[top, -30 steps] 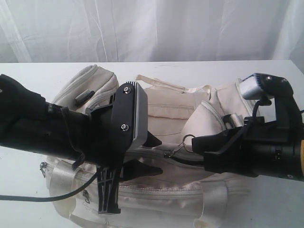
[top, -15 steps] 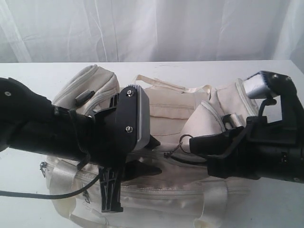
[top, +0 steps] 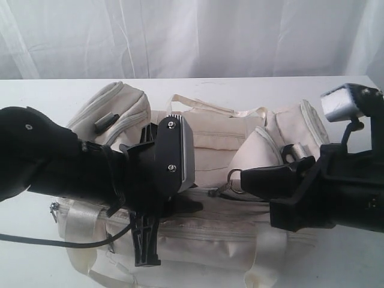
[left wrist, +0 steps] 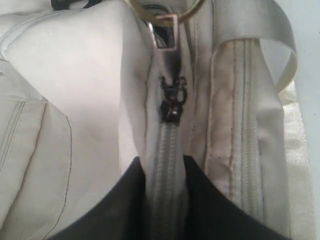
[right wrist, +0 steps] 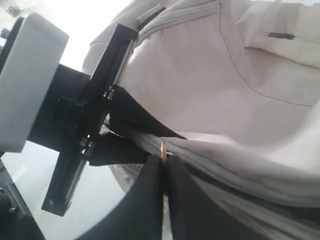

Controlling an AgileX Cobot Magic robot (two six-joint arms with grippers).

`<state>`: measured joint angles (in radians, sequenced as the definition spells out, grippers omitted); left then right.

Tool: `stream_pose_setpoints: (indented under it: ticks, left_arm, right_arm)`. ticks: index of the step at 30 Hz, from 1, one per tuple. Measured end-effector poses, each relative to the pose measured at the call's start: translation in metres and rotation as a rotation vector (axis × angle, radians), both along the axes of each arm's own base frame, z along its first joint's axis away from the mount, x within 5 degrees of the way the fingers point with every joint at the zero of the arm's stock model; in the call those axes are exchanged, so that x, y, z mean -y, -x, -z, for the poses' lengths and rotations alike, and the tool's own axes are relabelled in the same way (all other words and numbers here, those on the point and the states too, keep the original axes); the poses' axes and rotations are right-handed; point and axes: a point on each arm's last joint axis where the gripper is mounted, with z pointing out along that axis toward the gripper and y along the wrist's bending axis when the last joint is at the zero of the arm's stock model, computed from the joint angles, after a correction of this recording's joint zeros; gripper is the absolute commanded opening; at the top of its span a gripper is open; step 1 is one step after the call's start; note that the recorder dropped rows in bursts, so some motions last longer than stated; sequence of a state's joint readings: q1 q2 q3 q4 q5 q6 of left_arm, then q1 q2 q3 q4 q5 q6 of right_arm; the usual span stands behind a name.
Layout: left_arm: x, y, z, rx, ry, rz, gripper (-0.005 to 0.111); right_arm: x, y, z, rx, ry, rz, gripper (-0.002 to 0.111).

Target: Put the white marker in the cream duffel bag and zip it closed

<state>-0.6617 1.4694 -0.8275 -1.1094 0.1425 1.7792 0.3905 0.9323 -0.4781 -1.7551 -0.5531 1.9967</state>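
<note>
The cream duffel bag (top: 222,141) lies lengthwise on the white table. My left gripper (top: 191,207) rests on its top, and in the left wrist view that gripper (left wrist: 165,172) is closing on the grey zipper tape (left wrist: 167,142) just behind the dark slider (left wrist: 172,97). My right gripper (top: 239,180) is shut on the metal ring pull (top: 233,178). The right wrist view shows the ring (right wrist: 163,149) pinched edge-on between that gripper's (right wrist: 163,165) black fingers. The white marker is out of view.
The white table (top: 36,96) runs back to a white curtain (top: 180,36). A black cable (top: 54,241) trails from the left arm across the bag's front. A black buckle (top: 105,122) sits on the left end pocket. The left arm's mount (right wrist: 80,115) crowds the right wrist view.
The left gripper's jaws are closing onto the zipper tape, and that arm has dropped slightly toward the bag. The right arm has risen slightly while keeping its hold on the ring.
</note>
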Motion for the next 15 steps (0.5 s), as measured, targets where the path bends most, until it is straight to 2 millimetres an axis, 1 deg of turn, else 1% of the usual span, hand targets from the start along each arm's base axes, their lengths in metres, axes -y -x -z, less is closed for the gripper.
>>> stream_pose_setpoints:
  ticks: [2,4,11,15]
  left_arm:
    - [0.0000,-0.0003,0.0004,0.000,-0.001,-0.001,0.012]
    - [0.0000,-0.0003,0.0004,0.000,-0.001,-0.001,0.009]
    - [0.0000,-0.0005,0.0007,0.000,-0.002,-0.003,0.010]
    - [0.0001,-0.0008,0.0004,0.002,-0.002,-0.004,0.010]
  right_arm:
    - [0.0000,0.0000,0.0000,0.000,0.000,0.000,0.000]
    - [0.0000,0.0000,0.0000,0.000,0.000,0.000,0.000]
    - [0.0019,-0.0026,0.0001,0.011,0.010,0.032,0.000]
    - [0.0036,-0.0019,0.0060,-0.001,0.021,0.047,0.000]
